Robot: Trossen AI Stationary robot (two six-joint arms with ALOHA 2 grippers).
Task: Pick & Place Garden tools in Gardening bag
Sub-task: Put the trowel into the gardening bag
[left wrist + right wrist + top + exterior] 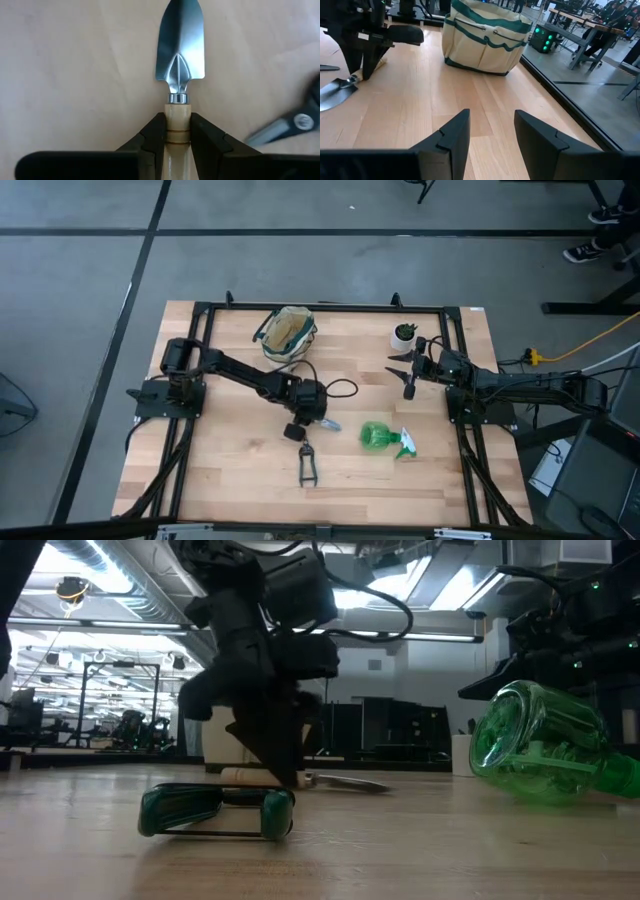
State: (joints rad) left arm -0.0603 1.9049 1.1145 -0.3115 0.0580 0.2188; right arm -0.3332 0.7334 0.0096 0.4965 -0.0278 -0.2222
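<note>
left wrist view: left gripper (178, 135) fingers clamp the trowel (180, 55) handle at frame centre; right gripper (491, 131) fingers spread apart, holding nothing

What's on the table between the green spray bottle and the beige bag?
The left arm, holding the trowel, reaches between the translucent green spray bottle and the beige canvas bag, as the high view shows; the left arm's black cable loops just beside that stretch.

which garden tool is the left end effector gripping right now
The trowel: the left end effector pinches its wooden handle, while shears and spray bottle lie untouched.
</note>
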